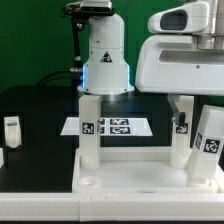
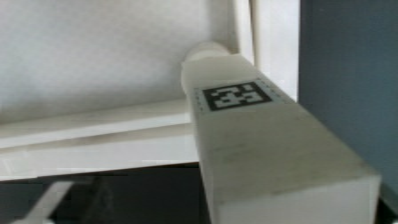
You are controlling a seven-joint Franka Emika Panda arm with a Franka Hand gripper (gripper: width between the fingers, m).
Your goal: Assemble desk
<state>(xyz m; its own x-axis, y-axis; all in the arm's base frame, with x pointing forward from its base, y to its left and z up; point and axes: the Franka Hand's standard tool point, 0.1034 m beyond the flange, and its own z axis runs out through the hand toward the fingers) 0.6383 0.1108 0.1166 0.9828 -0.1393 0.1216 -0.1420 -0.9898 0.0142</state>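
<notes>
White leg (image 2: 249, 140) bearing a black-and-white tag (image 2: 233, 96) meets the panel (image 2: 89, 70) at its corner; the claw is open, gripping nothing.

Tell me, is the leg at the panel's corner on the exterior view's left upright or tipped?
Upright. The leg stands vertical on the panel, base down at that corner, with no lean visible.

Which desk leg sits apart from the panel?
The leg at the exterior view's far left, on the black table; the others stand at the panel.

Smooth matt plastic panel (image 1: 140, 178)
</notes>
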